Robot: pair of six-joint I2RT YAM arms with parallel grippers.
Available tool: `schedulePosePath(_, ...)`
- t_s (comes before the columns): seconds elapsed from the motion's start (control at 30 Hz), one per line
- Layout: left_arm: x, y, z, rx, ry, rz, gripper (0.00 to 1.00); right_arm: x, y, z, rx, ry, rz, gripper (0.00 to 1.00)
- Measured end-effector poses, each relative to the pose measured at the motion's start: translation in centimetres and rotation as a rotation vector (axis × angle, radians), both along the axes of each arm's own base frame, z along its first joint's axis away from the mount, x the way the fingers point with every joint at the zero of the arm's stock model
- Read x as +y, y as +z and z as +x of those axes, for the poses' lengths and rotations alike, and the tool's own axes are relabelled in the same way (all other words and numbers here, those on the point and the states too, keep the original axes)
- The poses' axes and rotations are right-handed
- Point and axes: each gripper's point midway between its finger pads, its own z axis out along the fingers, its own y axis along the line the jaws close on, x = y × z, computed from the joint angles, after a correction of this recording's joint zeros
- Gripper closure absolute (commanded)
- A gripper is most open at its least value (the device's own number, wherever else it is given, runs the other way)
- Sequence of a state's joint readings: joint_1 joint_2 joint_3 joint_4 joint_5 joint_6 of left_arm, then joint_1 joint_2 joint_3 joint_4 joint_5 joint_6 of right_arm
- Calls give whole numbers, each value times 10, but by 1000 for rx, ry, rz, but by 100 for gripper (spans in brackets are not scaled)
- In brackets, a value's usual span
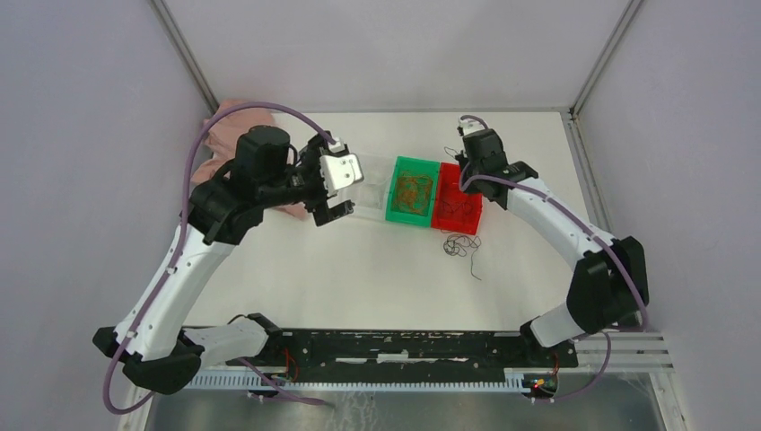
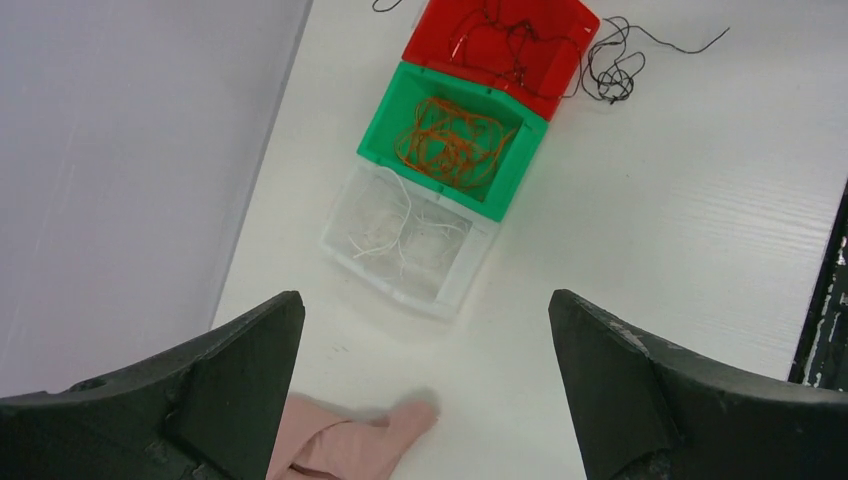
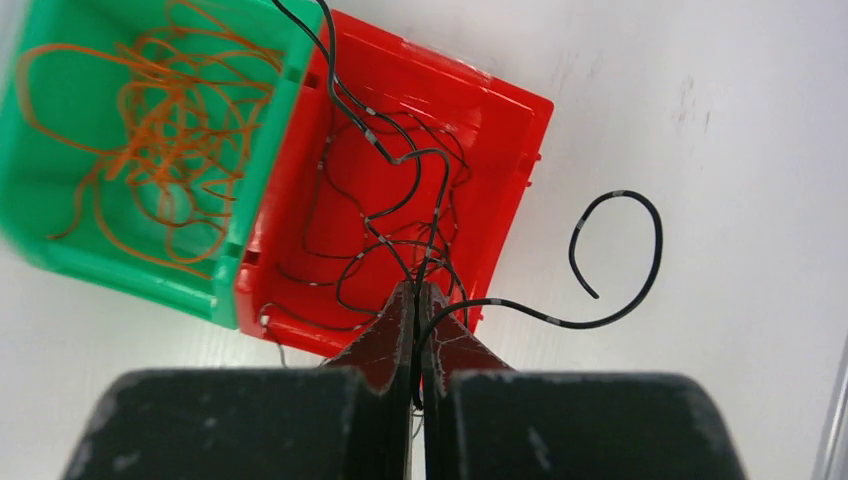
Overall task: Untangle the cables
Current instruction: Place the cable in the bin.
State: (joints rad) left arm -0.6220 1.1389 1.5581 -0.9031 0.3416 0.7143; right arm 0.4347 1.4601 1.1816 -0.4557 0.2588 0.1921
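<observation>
Three small bins stand in a row. The red bin (image 1: 458, 205) holds black wires (image 3: 400, 215), the green bin (image 1: 412, 190) holds orange wires (image 2: 452, 148), and the clear bin (image 2: 405, 240) holds whitish wires (image 2: 395, 232). A loose clump of black wire (image 1: 461, 245) lies on the table beside the red bin. My right gripper (image 3: 416, 292) hangs over the red bin (image 3: 400, 190) and is shut on a black wire whose free end curls out to the right (image 3: 622, 255). My left gripper (image 2: 425, 330) is open and empty, above the table short of the clear bin.
A pink cloth (image 2: 345, 440) lies under my left gripper, also at the table's far left in the top view (image 1: 220, 144). Grey walls close in the table on three sides. A black rail (image 1: 413, 346) runs along the near edge.
</observation>
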Motion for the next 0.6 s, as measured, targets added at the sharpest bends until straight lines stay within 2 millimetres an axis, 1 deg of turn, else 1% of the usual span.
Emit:
schedulePosePath(0.07, 5, -7, 4, 19, 25, 9, 1, -9, -15, 4, 59, -20, -48, 100)
schedulePosePath(0.1, 6, -11, 4, 26, 29, 14, 1, -11, -19, 6, 78, -23, -60, 100)
schedulePosePath(0.17, 7, -20, 3, 45, 30, 26, 1, -11, -24, 12, 111, -24, -82, 96)
schedulePosePath(0.27, 9, -30, 1, 64, 32, 40, 1, -10, -27, 20, 135, -23, -98, 88)
schedulePosePath(0.33, 11, -30, -1, 64, 32, 40, 1, -8, -25, 24, 148, -22, -106, 82)
schedulePosePath(0.4, 12, -27, -3, 56, 32, 34, 1, -6, -23, 29, 156, -23, -110, 72)
schedulePosePath(0.43, 13, -25, -4, 49, 32, 29, 1, -6, -22, 31, 160, -24, -113, 70)
schedulePosePath(0.53, 14, -21, -7, 38, 30, 20, 1, -8, -22, 31, 175, -28, -126, 65)
schedulePosePath(0.6, 15, -20, -8, 34, 29, 17, 1, -9, -24, 28, 190, -30, -137, 65)
